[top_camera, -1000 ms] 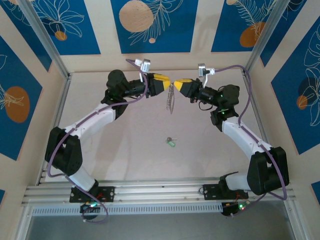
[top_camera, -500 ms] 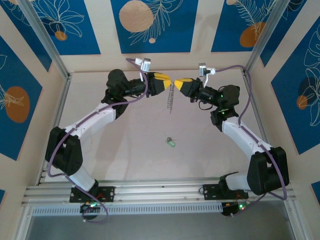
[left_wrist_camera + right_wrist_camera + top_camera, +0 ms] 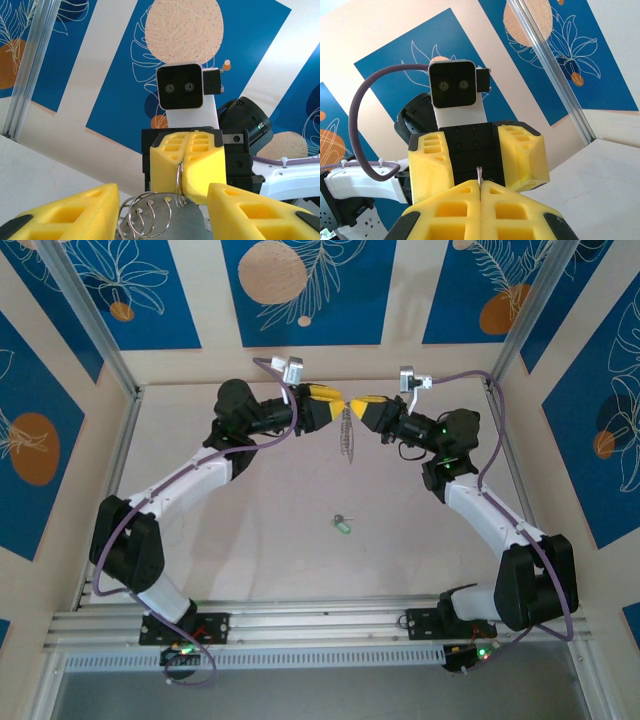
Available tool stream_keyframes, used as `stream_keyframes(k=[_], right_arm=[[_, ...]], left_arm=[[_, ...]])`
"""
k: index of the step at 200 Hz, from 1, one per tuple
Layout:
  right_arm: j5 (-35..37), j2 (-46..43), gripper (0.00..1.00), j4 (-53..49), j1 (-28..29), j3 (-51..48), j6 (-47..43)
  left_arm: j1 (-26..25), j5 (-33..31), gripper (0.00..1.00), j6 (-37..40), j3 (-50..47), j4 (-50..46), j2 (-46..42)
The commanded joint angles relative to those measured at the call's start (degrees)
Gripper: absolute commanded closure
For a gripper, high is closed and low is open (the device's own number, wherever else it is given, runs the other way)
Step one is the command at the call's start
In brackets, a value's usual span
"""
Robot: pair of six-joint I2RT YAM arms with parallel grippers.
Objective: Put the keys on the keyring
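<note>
We are seeing the right gripper [image 3: 480,207] with its yellow fingers [image 3: 517,212] pressing flat together, and a thin wire of the keyring [image 3: 479,175] is sticking up out of the seam between them. From the left wrist, the same closed pair [image 3: 185,170] is facing us head-on, pinching the keyring [image 3: 160,217] at its top, with small silvery wire loops and a flat metal piece hanging below the pinch. The left gripper [image 3: 165,212] is standing open, one yellow finger [image 3: 75,212] on each side of the hanging ring. We cannot tell whether either finger is touching the metal.

From above, the left gripper [image 3: 325,405] and the right gripper [image 3: 362,410] are meeting tip to tip in the air near the middle of the table's far edge. The keyring [image 3: 347,435] is dangling between them towards the table [image 3: 250,560].

The key [image 3: 342,525] with its mint-green head is lying alone on the table, about midway between the left and right edges, somewhat nearer the near edge and well apart from both grippers.

Each wrist's view across the table is being blocked by the other arm's black gripper body and white camera block [image 3: 181,87]. Purple cables [image 3: 455,375] are looping off the wrists. Aluminium posts [image 3: 85,315] and blue leaf-print panels are surrounding the table.
</note>
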Motion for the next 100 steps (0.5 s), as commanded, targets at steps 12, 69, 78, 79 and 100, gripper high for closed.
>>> stream_keyframes(k=[12,69,78,79,100], right_arm=[[1.2,-1.0,1.00,0.9,-0.3,-0.3,-0.4],[0.8,-1.0,1.00,0.9,-0.2,-0.2,-0.3],[0.8,-1.1,1.00,0.8,-0.1,-0.3,-0.3],[0.8,-1.1,1.00,0.8,-0.2,-0.3,-0.4],[0.8,-1.3,1.00,0.7,-0.2,-0.3,-0.4]], left_arm=[[-0.1,1.3,0.51,-1.3,1.6,3.3,-0.1],[-1.1,2.8,0.55,-2.8,3.2,4.6,2.3],[-1.2,3.0,0.56,-3.2,3.5,4.9,2.6],[-1.2,3.0,0.56,-3.2,3.5,5.0,2.7],[-1.4,3.3,0.60,-3.7,3.7,5.6,3.1]])
